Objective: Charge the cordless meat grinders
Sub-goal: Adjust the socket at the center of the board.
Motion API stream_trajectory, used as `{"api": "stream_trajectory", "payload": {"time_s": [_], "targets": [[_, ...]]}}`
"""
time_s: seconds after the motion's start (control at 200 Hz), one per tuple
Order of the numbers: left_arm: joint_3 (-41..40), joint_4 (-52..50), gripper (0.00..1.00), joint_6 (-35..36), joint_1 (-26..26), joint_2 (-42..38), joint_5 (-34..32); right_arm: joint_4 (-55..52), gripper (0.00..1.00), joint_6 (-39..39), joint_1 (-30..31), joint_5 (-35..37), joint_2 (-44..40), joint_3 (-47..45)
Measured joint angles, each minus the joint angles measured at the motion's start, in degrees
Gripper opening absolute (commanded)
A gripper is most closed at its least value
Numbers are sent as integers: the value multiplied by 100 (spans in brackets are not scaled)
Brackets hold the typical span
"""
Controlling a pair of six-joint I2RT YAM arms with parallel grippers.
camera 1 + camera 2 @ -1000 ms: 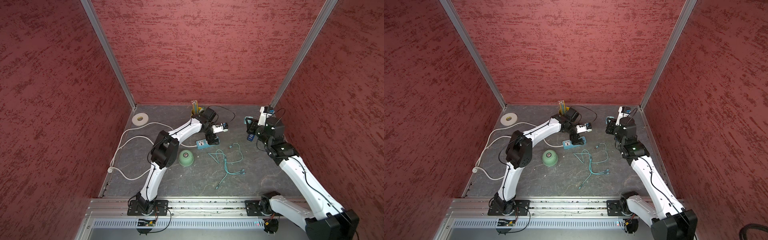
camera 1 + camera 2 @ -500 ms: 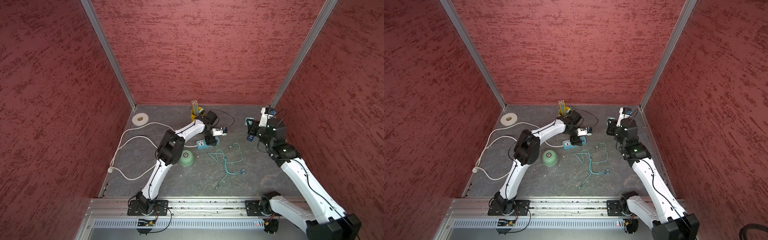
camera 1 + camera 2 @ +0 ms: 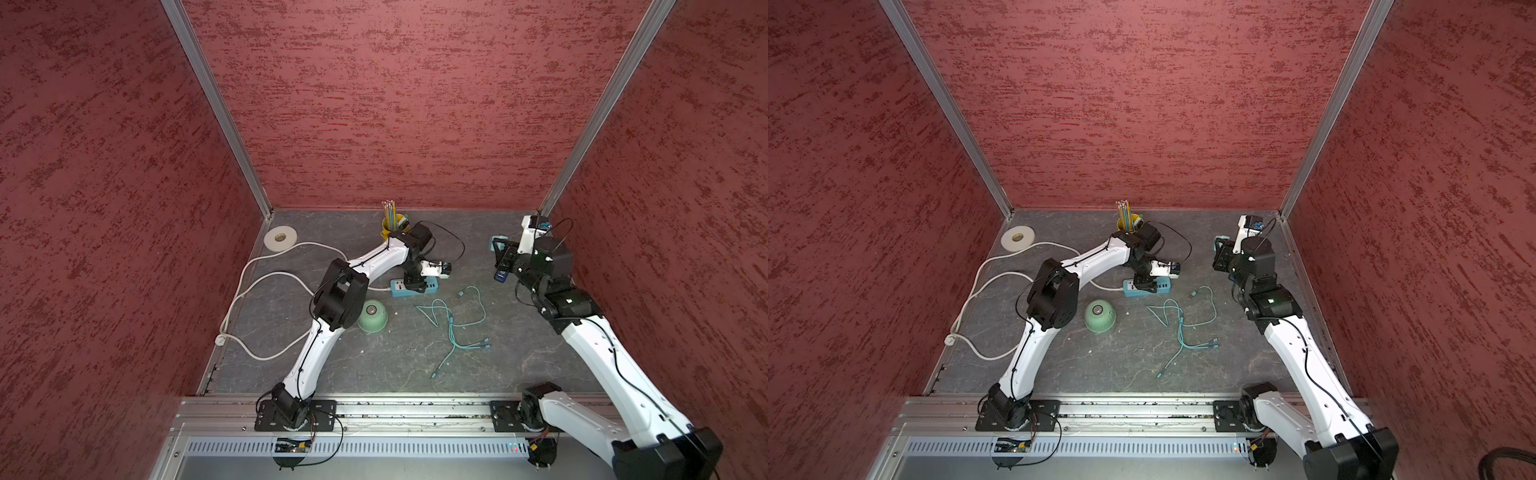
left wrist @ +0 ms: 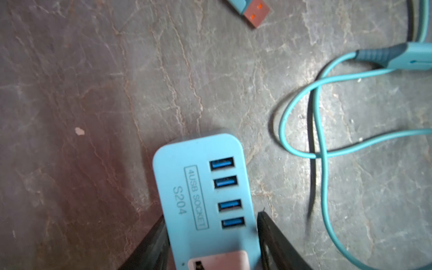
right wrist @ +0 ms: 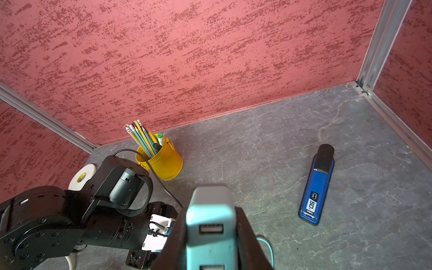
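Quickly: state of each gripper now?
Left gripper: astride the light blue USB socket strip; grip cannot be told.
Right gripper: closed, holding the teal plastic plug adapter.

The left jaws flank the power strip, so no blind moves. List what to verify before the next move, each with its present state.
1. The left gripper straddles the power strip: ok.
2. Its grip on the strip is firm: cannot tell.
3. The right gripper holds the teal plug adapter: ok.
4. The strip's four USB ports are free: ok.
5. The teal cable is plugged into the meat grinder: not ok, it lies loose on the table.
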Motion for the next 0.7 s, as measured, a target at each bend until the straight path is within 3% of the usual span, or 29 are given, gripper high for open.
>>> {"api": "stream_trajectory", "payload": {"time_s": [0.18, 0.476, 0.611, 0.701], "targets": [[22, -188, 60, 549, 48, 2, -9, -7, 0, -37, -2, 0, 0, 0], [-92, -105, 92, 970, 125, -4, -9, 13, 0, -256, 0, -59, -9, -28], [-699, 361, 96, 870, 146, -260, 264, 74, 0, -474, -2, -92, -9, -44], [-1561, 1056, 98, 511, 190, -946, 623, 247, 0, -699, -2, -160, 15, -44]]}}
